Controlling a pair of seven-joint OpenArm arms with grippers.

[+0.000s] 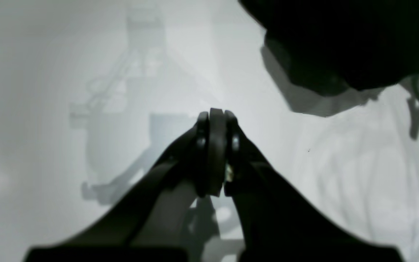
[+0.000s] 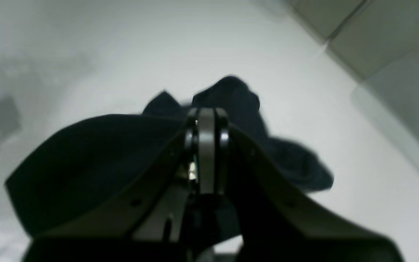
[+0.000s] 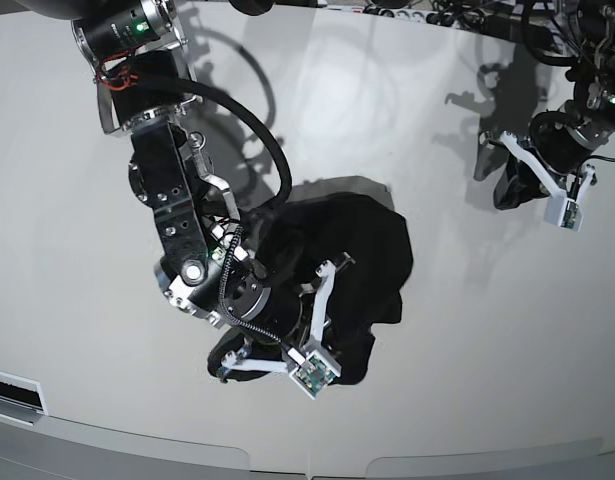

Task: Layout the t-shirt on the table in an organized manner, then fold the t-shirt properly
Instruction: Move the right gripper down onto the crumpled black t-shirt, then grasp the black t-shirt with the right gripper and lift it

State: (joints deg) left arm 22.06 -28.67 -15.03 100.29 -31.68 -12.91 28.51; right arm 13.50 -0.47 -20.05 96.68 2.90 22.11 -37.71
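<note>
While the shirt (image 3: 357, 260) hangs in a dark bunch from the raised right gripper, off the table (image 3: 467, 350), nothing about it is laid out yet: no sleeve, collar or hem can be told apart in the base view, and folds overlap one another.

From the right wrist view the cloth spreads out around and beyond the right gripper (image 2: 206, 120), whose jaws are pressed together. How much fabric is caught between them I cannot tell, since the tips meet against black cloth and the picture is blurred. That is the first risk: if the jaws hold only a thin layer, it could slip free and leave the shirt as tangled as it is. If they hold several layers, pulling would drag the whole bundle rather than open it.

The left gripper (image 1: 216, 120) hangs well apart from the shirt, over bare table, jaws likewise closed on nothing. With only one arm at the cloth, a sideways tug is likely to swing the shirt above the glossy top instead of spreading it.

The shirt hangs nearer the front edge than the far one, so a pull toward that edge could drape cloth over it.
</note>
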